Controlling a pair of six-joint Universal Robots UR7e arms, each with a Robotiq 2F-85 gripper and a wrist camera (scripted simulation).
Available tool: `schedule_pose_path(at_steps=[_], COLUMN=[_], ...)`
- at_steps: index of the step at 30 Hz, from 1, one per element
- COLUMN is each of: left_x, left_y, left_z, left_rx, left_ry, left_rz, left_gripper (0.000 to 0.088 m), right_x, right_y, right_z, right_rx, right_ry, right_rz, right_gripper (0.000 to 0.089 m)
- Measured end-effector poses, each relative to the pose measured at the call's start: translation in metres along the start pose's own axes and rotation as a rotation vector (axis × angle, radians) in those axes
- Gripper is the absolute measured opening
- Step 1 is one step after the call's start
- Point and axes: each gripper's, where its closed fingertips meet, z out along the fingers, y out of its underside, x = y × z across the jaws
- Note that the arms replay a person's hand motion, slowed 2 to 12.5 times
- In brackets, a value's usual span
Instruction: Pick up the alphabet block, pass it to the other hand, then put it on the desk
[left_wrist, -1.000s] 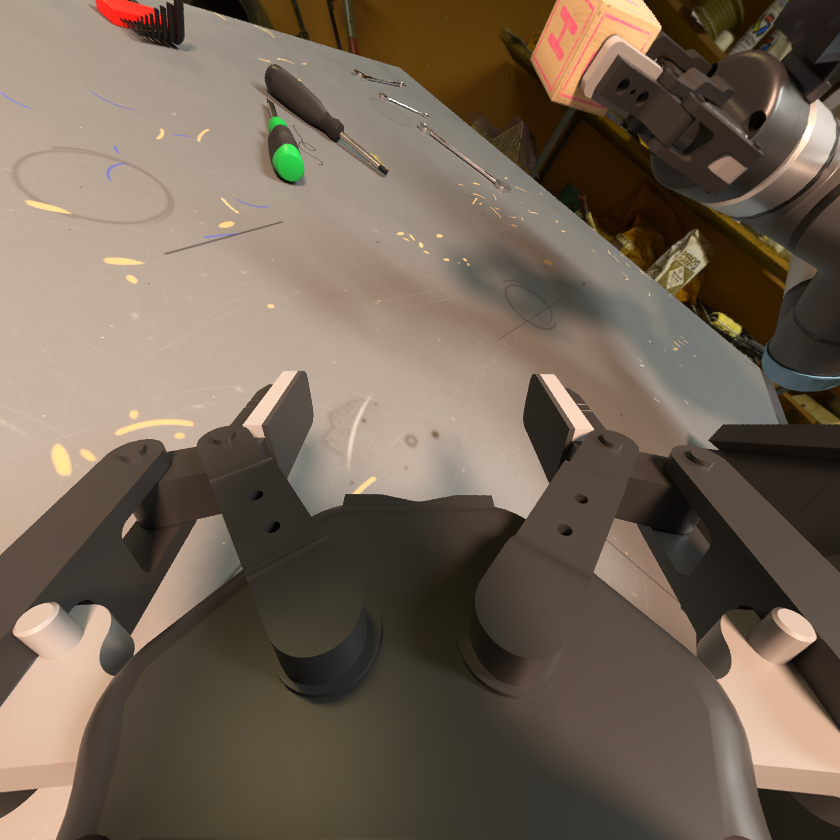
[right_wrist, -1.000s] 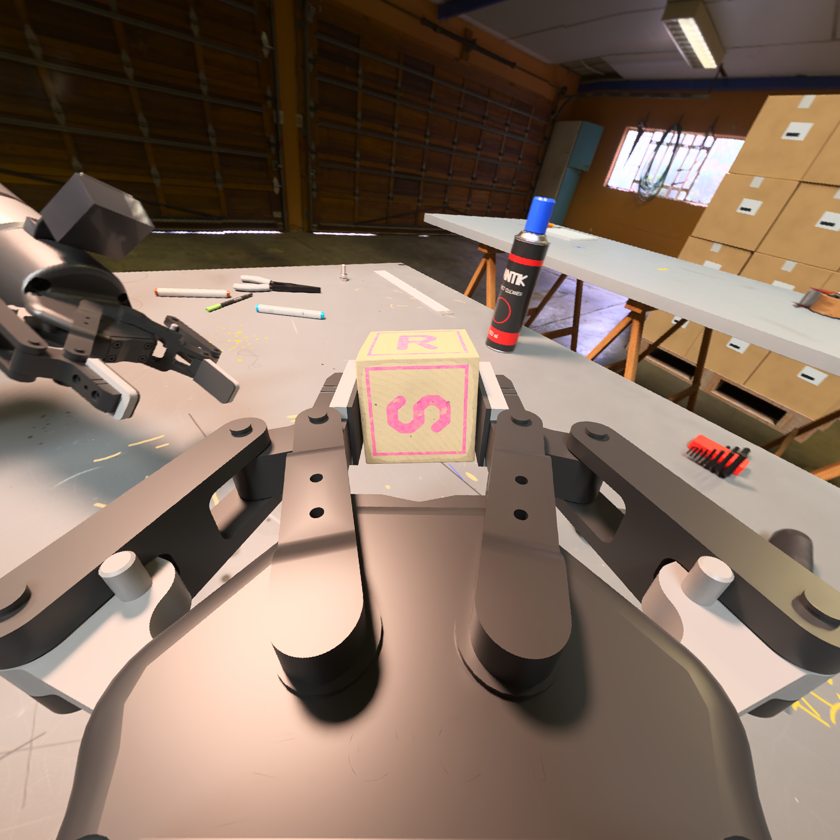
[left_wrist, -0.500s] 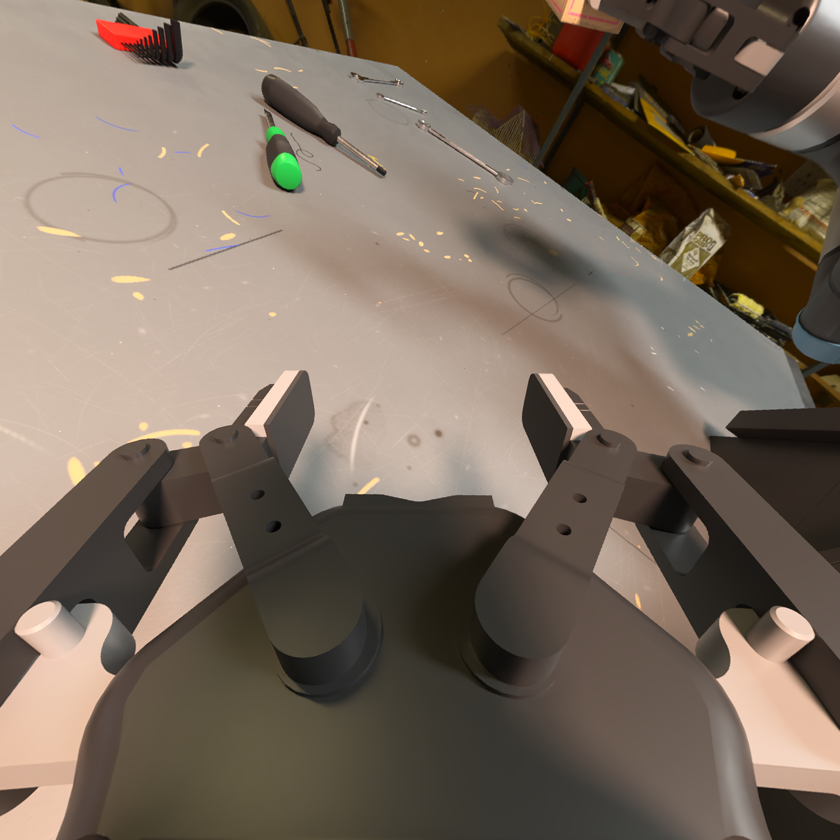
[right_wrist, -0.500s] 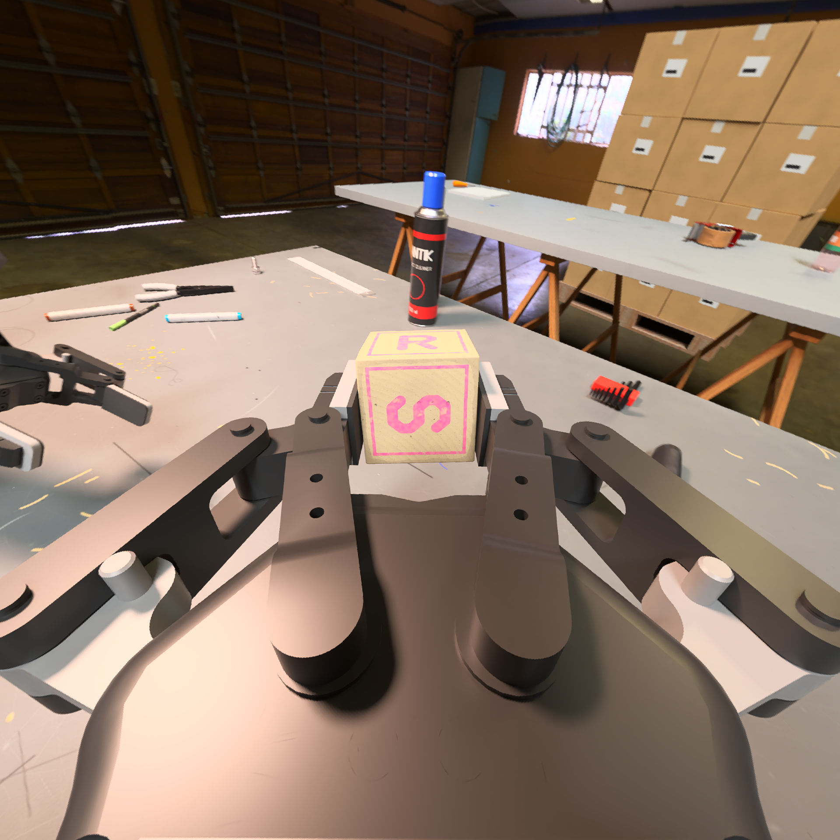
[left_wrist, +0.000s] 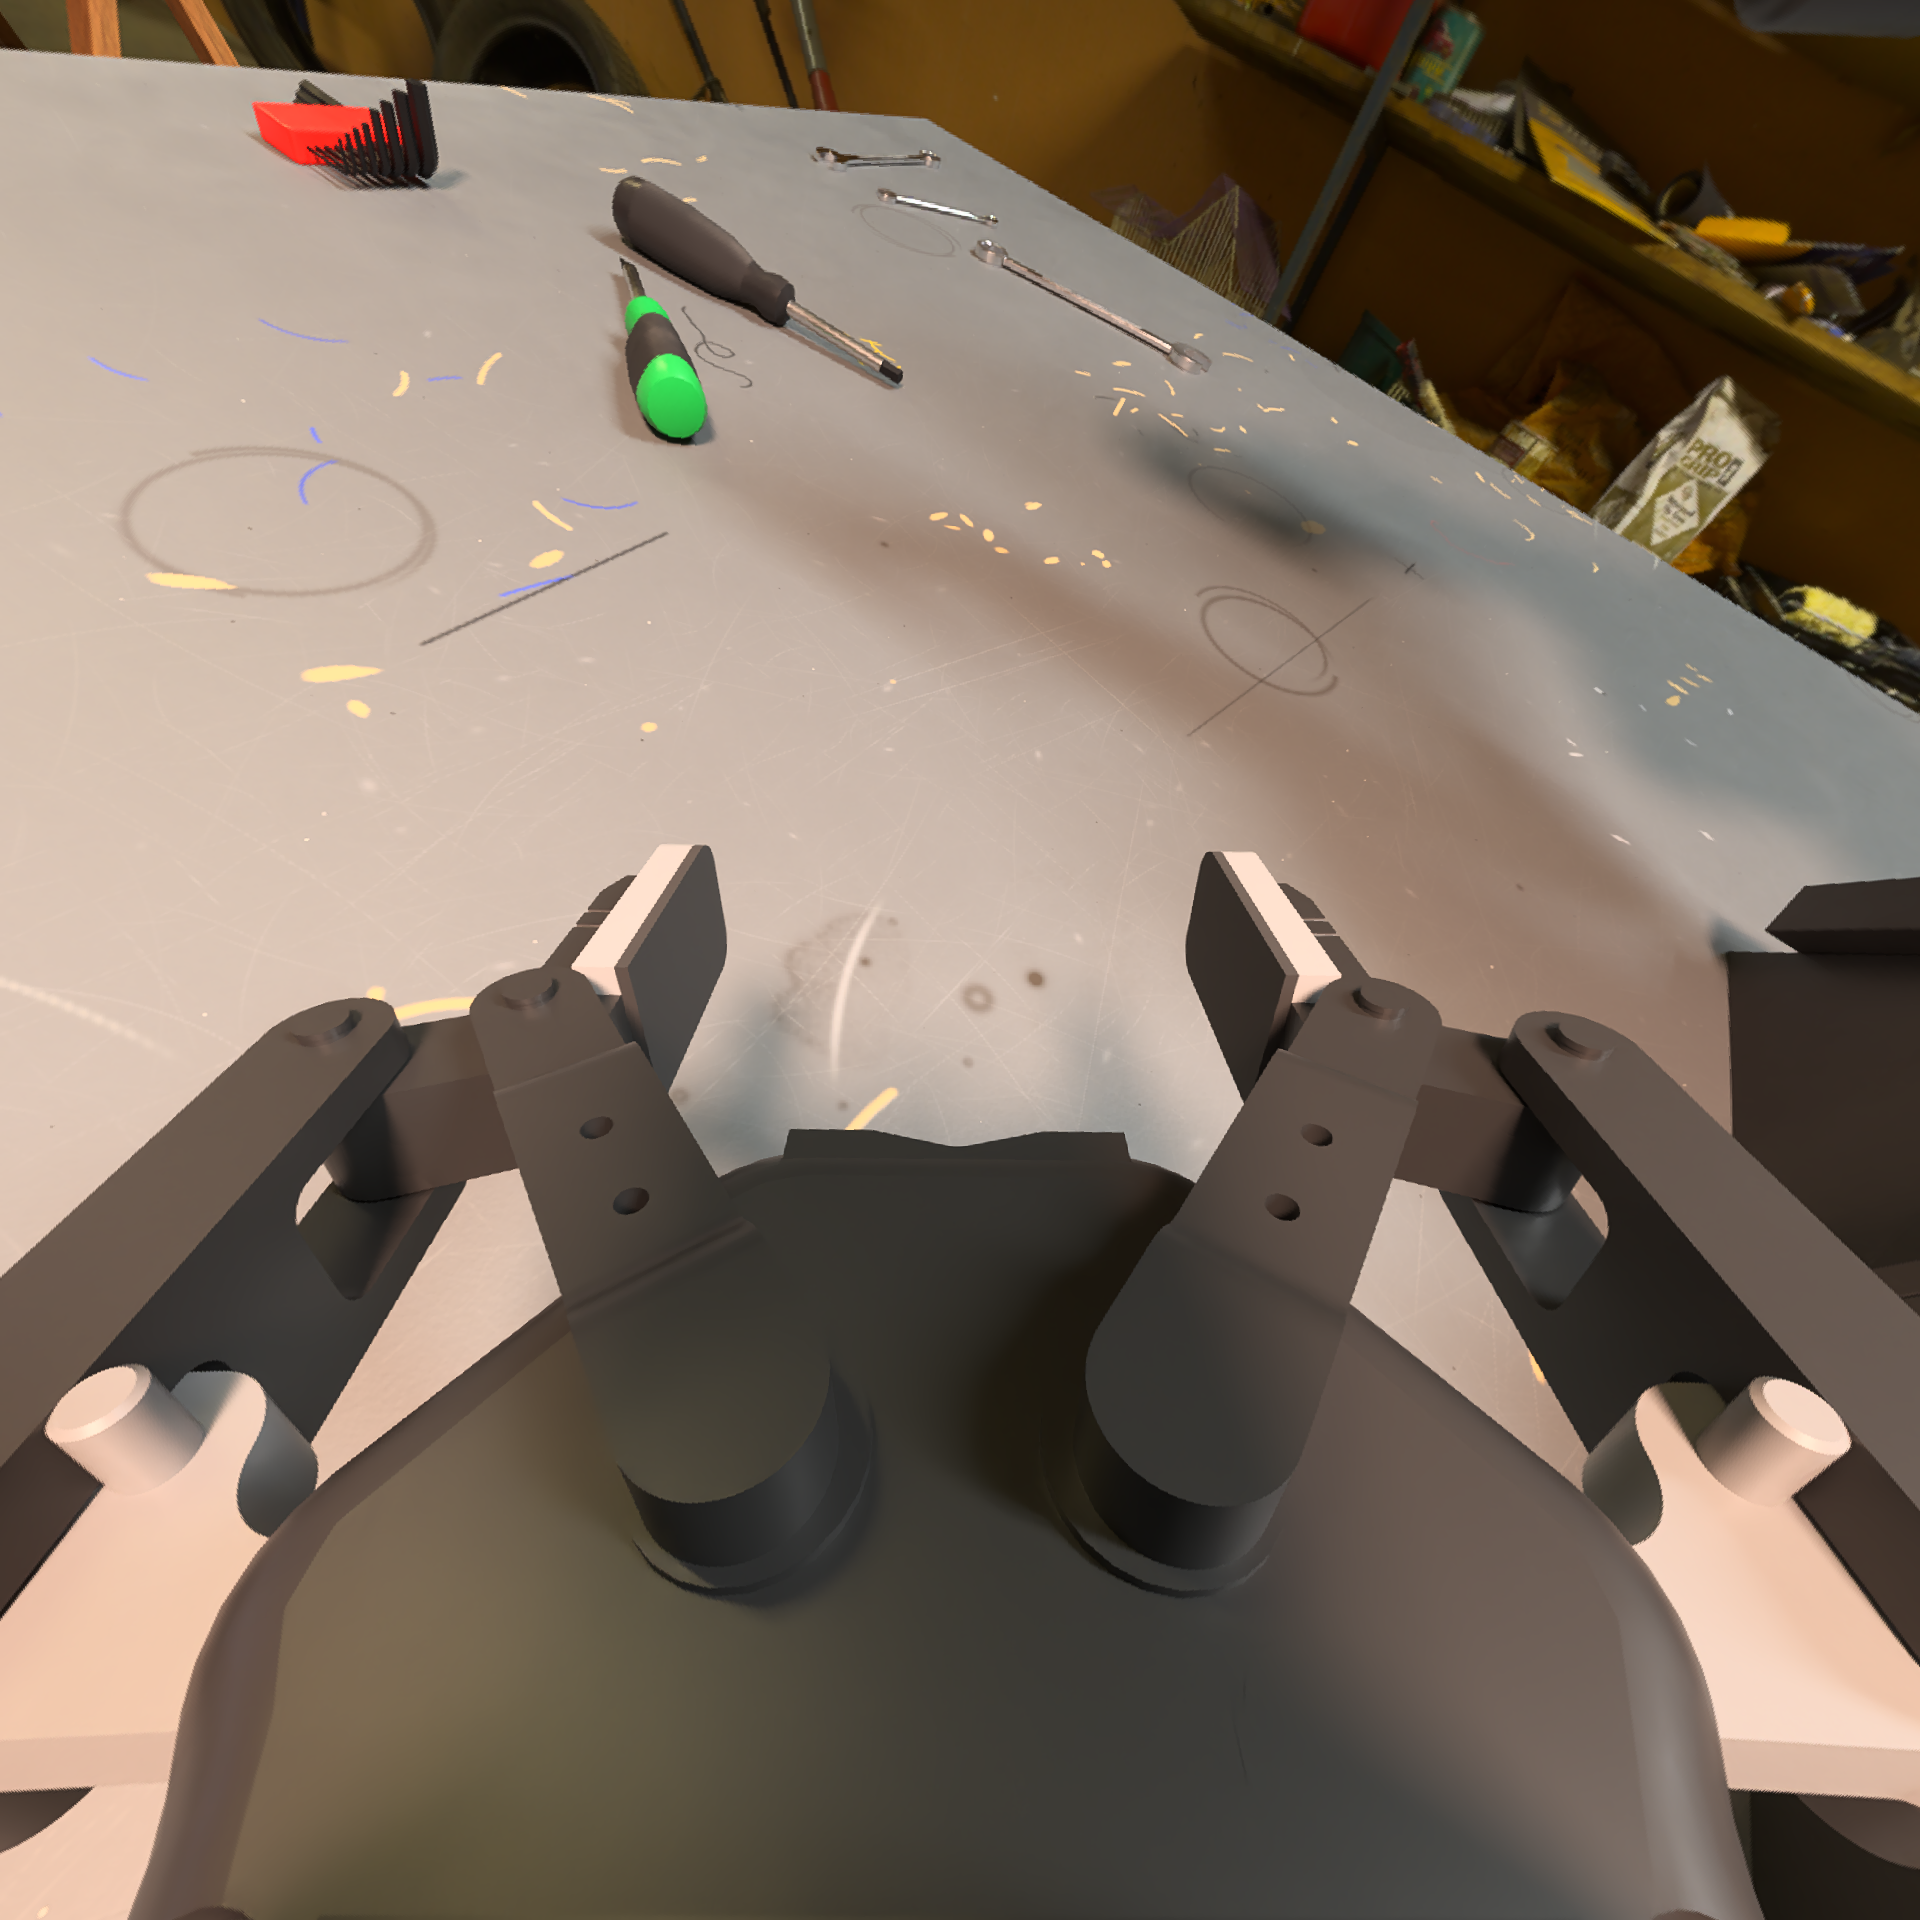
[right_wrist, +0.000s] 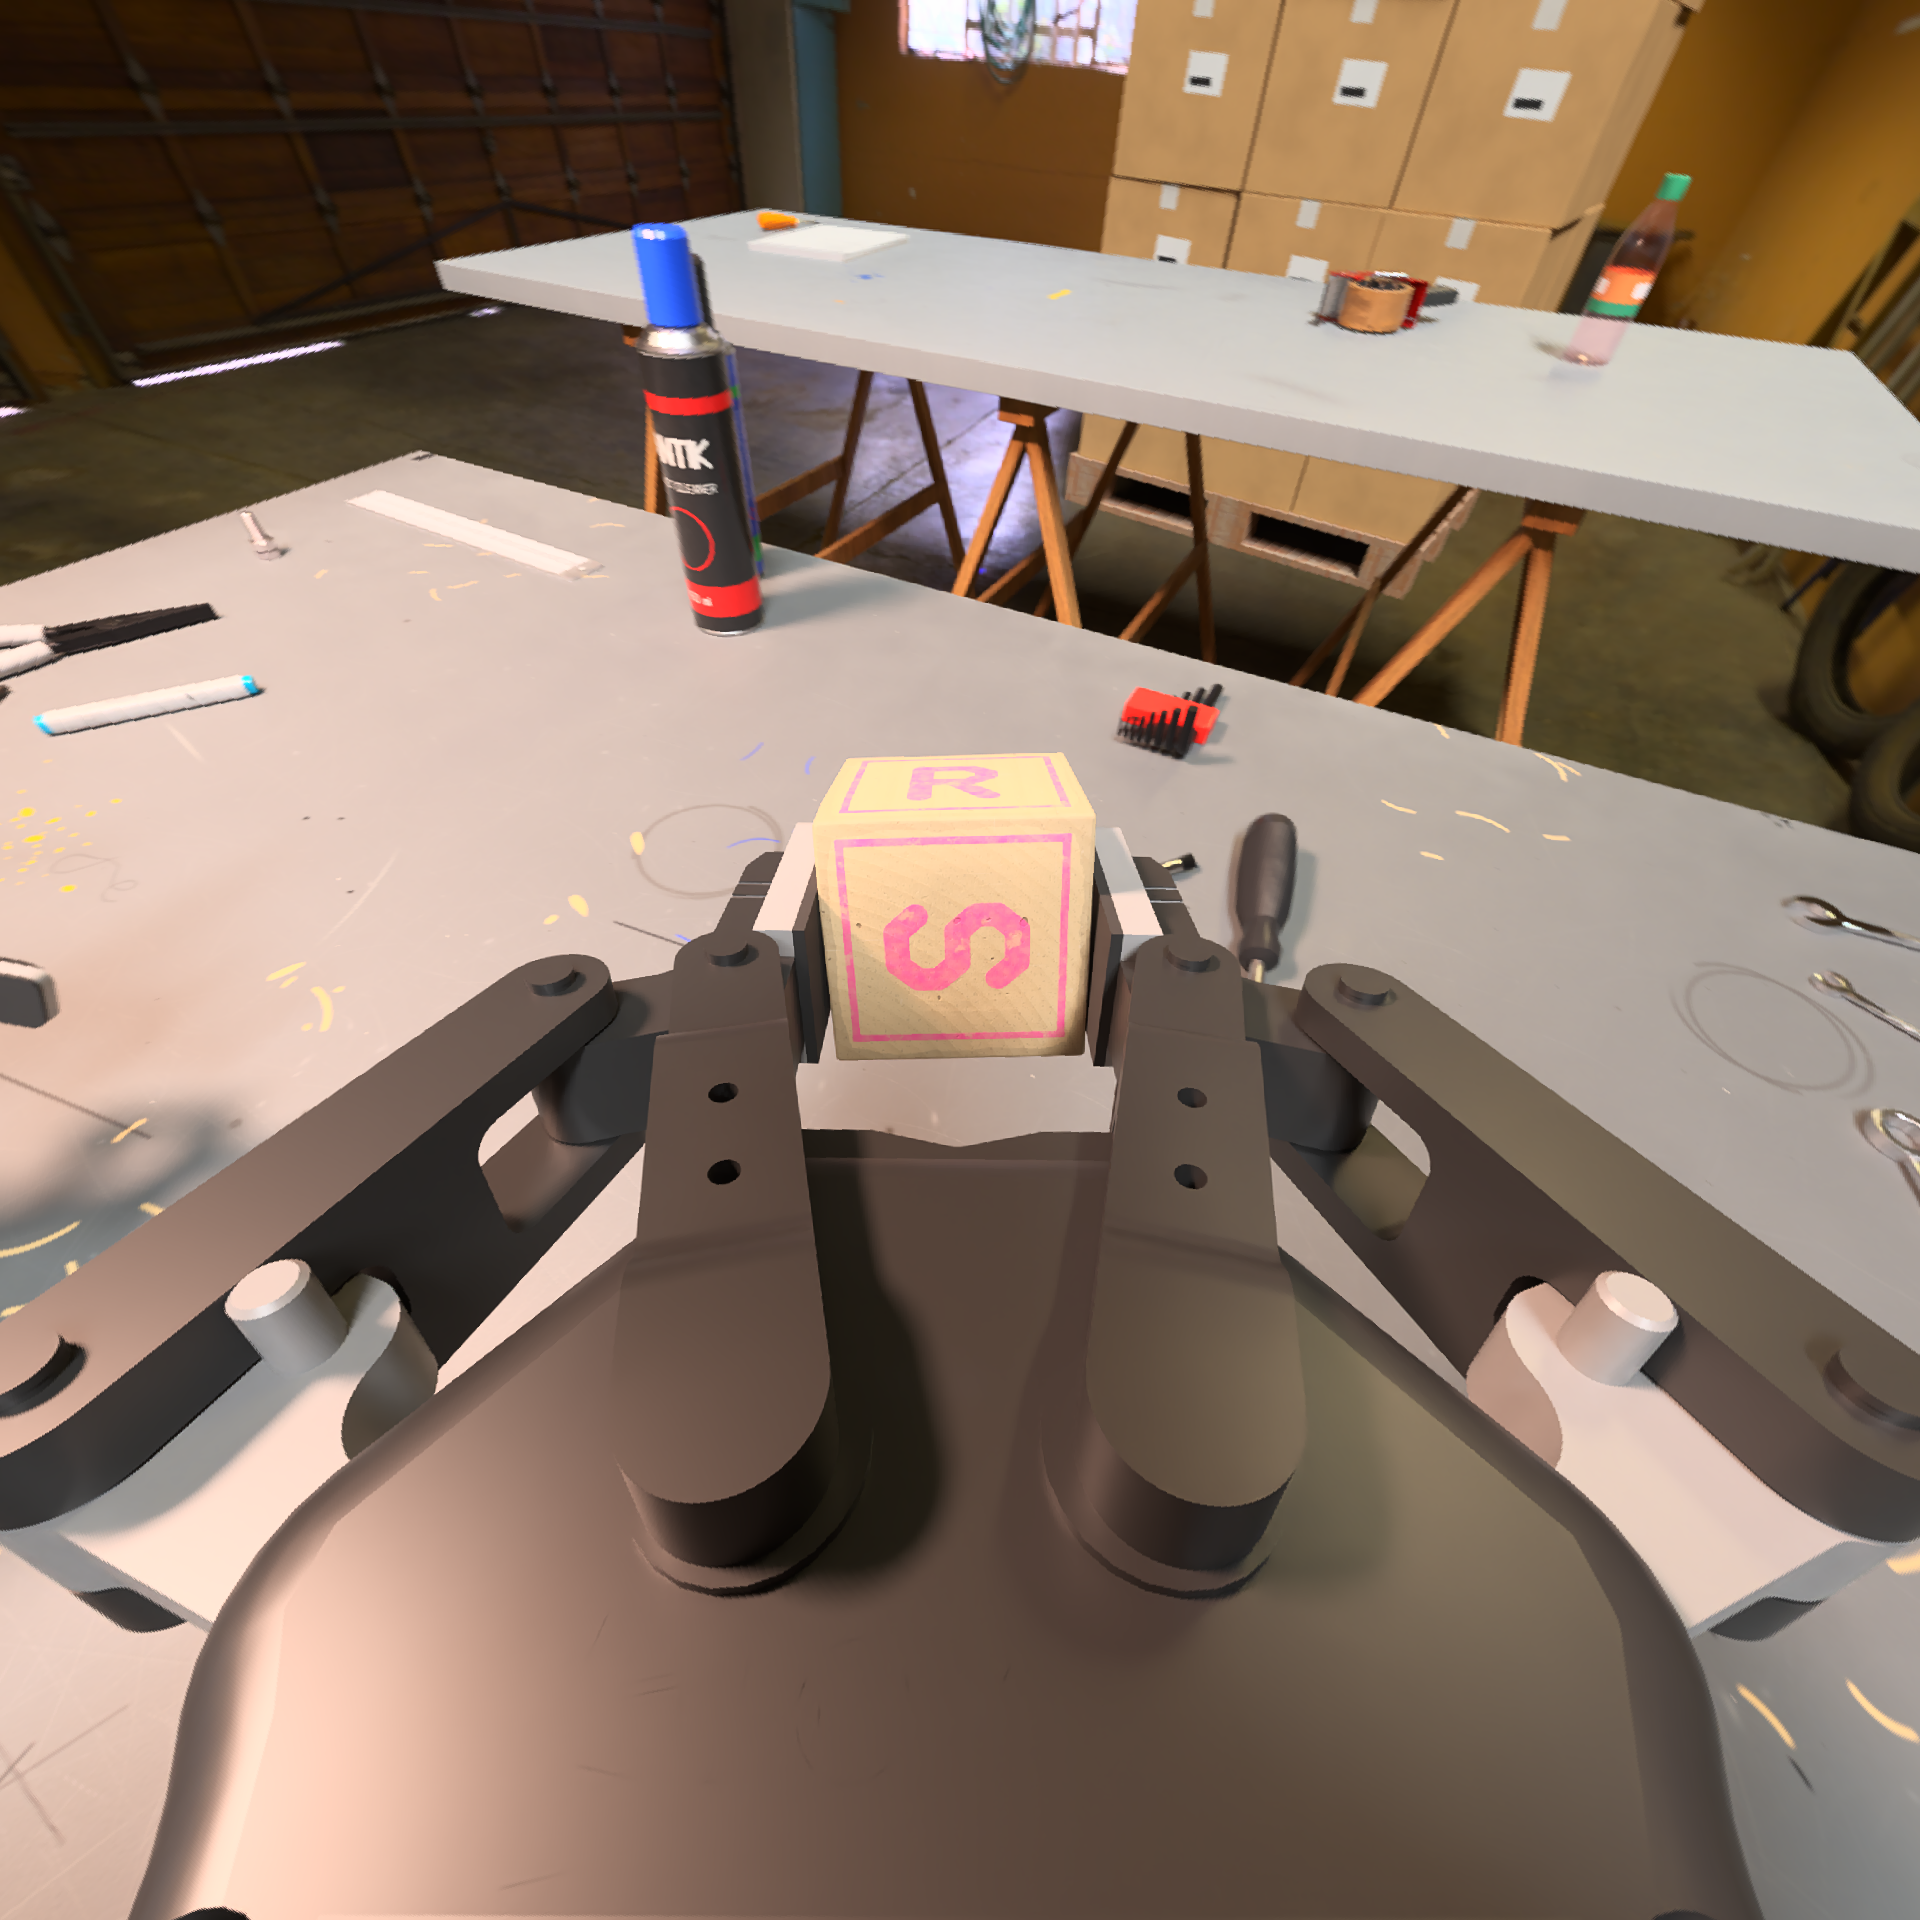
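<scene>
The alphabet block (right_wrist: 954, 914) is a pale wooden cube with pink letters. My right gripper (right_wrist: 954, 894) is shut on it, one pad on each side, and holds it above the grey desk (right_wrist: 436, 810). My left gripper (left_wrist: 956, 914) is open and empty, low over the desk (left_wrist: 935, 665). One fingertip of the left gripper (right_wrist: 26, 992) shows at the left edge of the right wrist view. The block and the right arm are out of the left wrist view.
On the desk: a spray can (right_wrist: 698, 447), a red hex key set (right_wrist: 1169, 715) (left_wrist: 348, 135), two screwdrivers (left_wrist: 743, 272) (left_wrist: 663, 369), wrenches (left_wrist: 1091, 303), markers (right_wrist: 145, 704). A second table on trestles (right_wrist: 1247, 364) stands beyond, with cardboard boxes behind. Cluttered shelves (left_wrist: 1662, 260) lie past the desk edge.
My right gripper has swung to the right and tilted down with the block. It has left the left wrist view. My left gripper stays open, nearly still.
</scene>
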Motion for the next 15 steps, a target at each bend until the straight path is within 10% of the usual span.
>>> schedule_pose_path(at_steps=[15], left_x=[0.003], left_y=[0.004], left_z=[0.003], left_rx=[-0.024], left_ry=[-0.009], left_rz=[0.039], left_gripper=[0.0704], right_x=[0.065], right_y=[0.014], right_z=[-0.017], right_rx=[-0.099], right_ry=[0.212], right_rz=[0.063], right_gripper=[0.039])
